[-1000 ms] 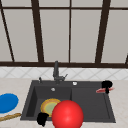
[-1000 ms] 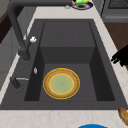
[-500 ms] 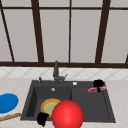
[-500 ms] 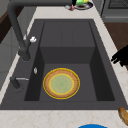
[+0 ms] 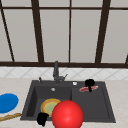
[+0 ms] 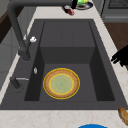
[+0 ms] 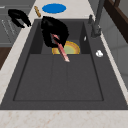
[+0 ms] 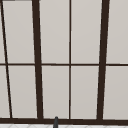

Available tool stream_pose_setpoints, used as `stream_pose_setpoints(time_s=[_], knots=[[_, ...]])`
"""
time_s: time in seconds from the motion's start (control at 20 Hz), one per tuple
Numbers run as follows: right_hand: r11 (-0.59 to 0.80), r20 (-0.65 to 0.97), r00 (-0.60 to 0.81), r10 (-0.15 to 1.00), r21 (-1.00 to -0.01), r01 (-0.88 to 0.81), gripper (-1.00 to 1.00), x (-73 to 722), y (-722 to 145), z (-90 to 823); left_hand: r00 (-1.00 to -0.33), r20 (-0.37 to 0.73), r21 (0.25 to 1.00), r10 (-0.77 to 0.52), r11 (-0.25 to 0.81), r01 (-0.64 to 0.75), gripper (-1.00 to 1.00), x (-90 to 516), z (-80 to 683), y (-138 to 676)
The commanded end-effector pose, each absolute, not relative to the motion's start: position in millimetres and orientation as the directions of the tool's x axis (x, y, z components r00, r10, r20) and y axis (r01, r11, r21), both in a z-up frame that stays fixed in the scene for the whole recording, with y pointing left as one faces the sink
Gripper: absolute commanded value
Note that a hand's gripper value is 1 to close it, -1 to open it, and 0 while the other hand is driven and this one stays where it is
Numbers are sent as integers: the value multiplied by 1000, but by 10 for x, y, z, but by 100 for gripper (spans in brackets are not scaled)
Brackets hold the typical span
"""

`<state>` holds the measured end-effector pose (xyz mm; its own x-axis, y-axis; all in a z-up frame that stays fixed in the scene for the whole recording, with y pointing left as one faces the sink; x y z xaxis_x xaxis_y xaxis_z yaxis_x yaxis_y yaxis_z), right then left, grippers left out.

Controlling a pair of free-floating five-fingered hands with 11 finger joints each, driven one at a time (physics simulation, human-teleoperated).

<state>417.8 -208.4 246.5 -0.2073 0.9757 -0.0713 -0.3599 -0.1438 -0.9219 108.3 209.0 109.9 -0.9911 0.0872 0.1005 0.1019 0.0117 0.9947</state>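
I have the right robot hand [image 5: 89, 82] clenched round a thin pink tool [image 5: 88, 88], and carrying it left over the sink looks like the step in hand. The tool is in the air above the sink [image 5: 105, 110], over its flat right half. From the right side it slants down out of the robot hand [image 7: 53, 31] towards the middle of the sink [image 7: 58, 97]. The left robot hand [image 5: 42, 118] hangs at the sink's front rim, holding nothing that I can see. Whether it is released or clenched I cannot tell.

A yellow plate [image 6: 61, 83] with a green middle lies in the left basin, below the tap [image 5: 56, 71]. A red ball [image 5: 67, 115] sits low in the front view, partly covering the plate. A blue dish [image 5: 7, 102] and a wooden stick [image 5: 10, 116] lie on the surface to the left.

My judgement: any next move calls for a firm hold and a slow path clear of the tap and rim, since the tool is thin and could slip. I can read no brand, label or writing anywhere
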Motion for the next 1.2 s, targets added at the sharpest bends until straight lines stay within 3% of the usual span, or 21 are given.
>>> stream_pose_setpoints(time_s=[0.0,1.15], knots=[[-143,-75,-206,976,-930,-339,100,4130,-1775,2468,-991,101,995,87,12,102,0,1083,1099,2090],[-142,-77,-206,976,-936,-323,100,3783,96,2486,-991,101,995,87,12,102,0,1083,1099,2090]])
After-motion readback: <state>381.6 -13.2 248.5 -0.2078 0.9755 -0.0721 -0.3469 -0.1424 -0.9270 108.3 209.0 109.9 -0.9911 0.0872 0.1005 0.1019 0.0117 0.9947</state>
